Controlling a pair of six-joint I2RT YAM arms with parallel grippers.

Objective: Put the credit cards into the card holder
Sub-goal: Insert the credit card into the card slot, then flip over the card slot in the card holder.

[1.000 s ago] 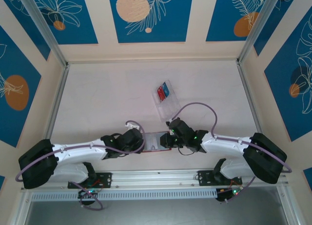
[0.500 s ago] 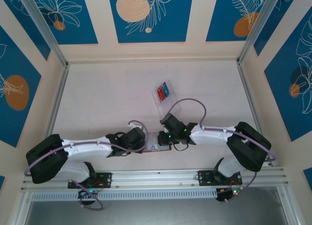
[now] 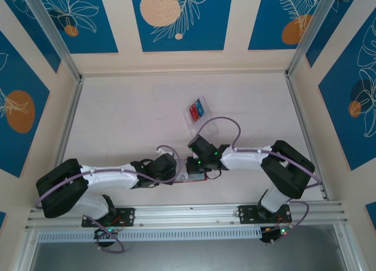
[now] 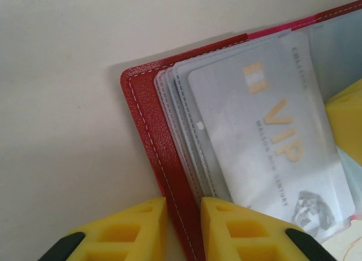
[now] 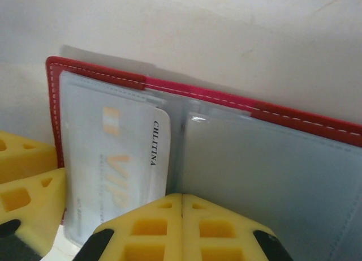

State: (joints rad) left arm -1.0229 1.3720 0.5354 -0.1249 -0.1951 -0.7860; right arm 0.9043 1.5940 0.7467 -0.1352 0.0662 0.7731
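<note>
Pinning the card holder [image 4: 148, 136] flat for loading, I clamp its red edge in my left gripper [image 4: 182, 209]; my right gripper [image 5: 181, 203], pads closed tight, rests on the sleeve [image 5: 271, 170] beside the VIP credit card [image 5: 113, 159].

Pale table [image 3: 129, 118] spreads wide here, matte and off-white, faintly scuffed in the close views. Up past the middle, a clear plastic tray [image 3: 202, 130] lies flat on it, turned at an angle, its compartments just visible through the glare. Two aluminium posts frame the scene, the left post [image 3: 51, 33] and the right post [image 3: 313, 33], both leaning outward toward the top corners. Behind them is a cream back wall with a blue panel [image 3: 194, 30], white leaf outlines and a peach disc [image 3: 160, 7]. Similar blue panels line both side walls. Along the near edge run a silver rail [image 3: 188, 212] and a slotted strip [image 3: 176, 233].
</note>
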